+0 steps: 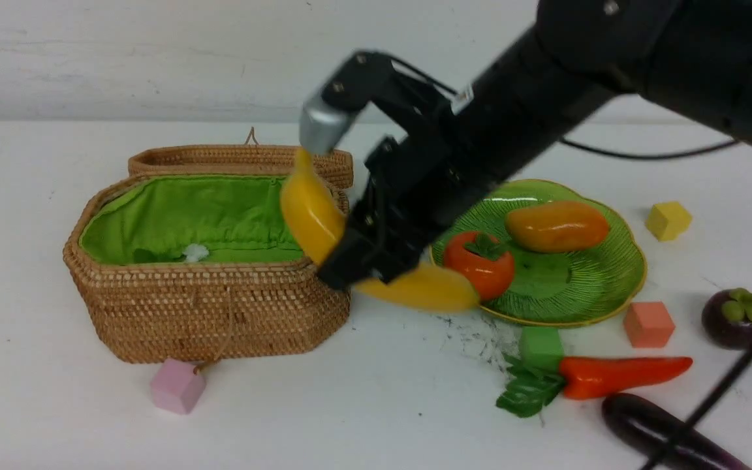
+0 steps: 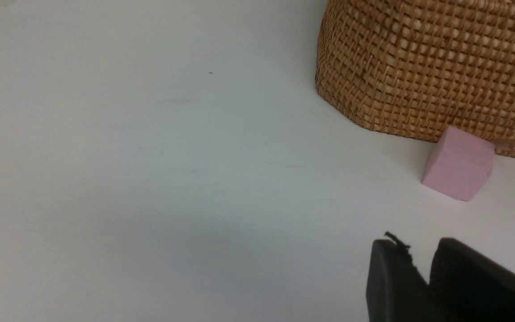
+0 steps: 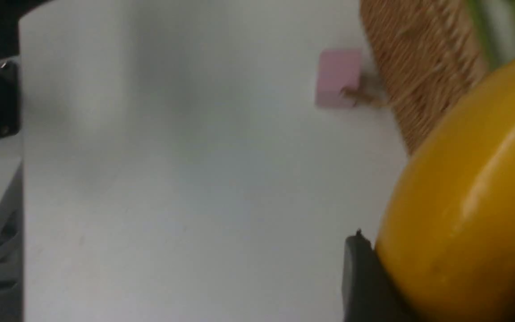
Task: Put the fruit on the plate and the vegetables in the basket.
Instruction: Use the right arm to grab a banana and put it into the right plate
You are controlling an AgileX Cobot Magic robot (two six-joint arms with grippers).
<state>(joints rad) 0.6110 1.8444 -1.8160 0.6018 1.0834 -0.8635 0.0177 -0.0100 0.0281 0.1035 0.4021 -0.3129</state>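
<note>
My right gripper (image 1: 353,261) is shut on the yellow banana (image 1: 311,215), holding it in the air between the wicker basket (image 1: 219,307) and the green plate (image 1: 585,287). In the right wrist view the banana (image 3: 463,214) fills the space between the jaws. A mango (image 1: 557,225) and a persimmon (image 1: 480,264) lie on the plate. The mangosteen (image 1: 735,318), red pepper (image 1: 617,376) and eggplant (image 1: 657,431) lie on the table at the front right. The open basket shows a small white piece (image 1: 194,252) low inside. My left gripper (image 2: 418,250) is part open and empty, near the basket's (image 2: 418,67) outer wall.
Foam cubes lie about: pink (image 1: 177,385) at the basket's front, green (image 1: 541,348) by the pepper's leaves, salmon (image 1: 648,324) and yellow (image 1: 668,220) beside the plate. The basket lid (image 1: 239,160) stands open behind. A dark cable (image 1: 728,378) crosses the front right corner.
</note>
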